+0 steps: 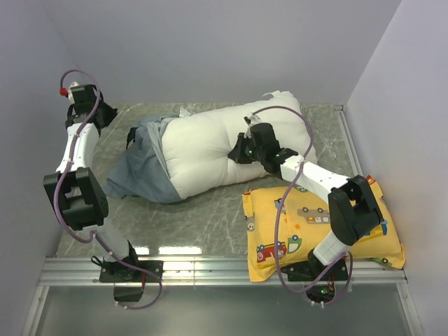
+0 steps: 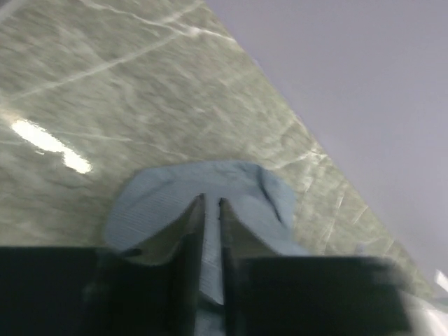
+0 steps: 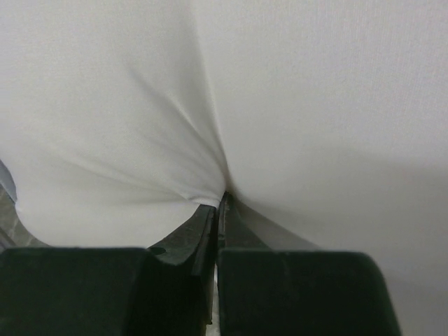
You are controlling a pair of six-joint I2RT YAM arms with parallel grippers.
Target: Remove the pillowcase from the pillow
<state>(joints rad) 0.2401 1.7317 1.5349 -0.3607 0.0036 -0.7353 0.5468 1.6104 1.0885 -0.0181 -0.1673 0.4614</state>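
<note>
Pillowcase, look: the pillowcase (image 1: pixel 140 171) is limp blue-grey cloth, bunched and creased, with a paler blue patch near its back edge.
Pillowcase, place: it lies toward the back-left of the tabletop (image 1: pixel 210 217). It covers only the left end of the pillow (image 1: pixel 210 150), and its loose part lies flat toward the left edge.
Pillow: plump and plain white, mostly bare, lying across the back middle of the tabletop with a deep crease at its centre.
Left gripper: the left gripper (image 2: pixel 211 210) is empty and nearly shut, in the air to the left of the pillowcase, and a thin strip of it shows between the fingers.
Right gripper: the right gripper (image 3: pixel 218 203) is clenched, pinching a pucker of white pillow fabric at the central crease.
Hidden: the pillow's left end sits inside the pillowcase.
Hard to make out: the left wrist view is blurred. The right wrist view is filled almost wholly with white fabric.
Partly covered: the right arm lies across the yellow pillow (image 1: pixel 269 227) at the near-right corner.
</note>
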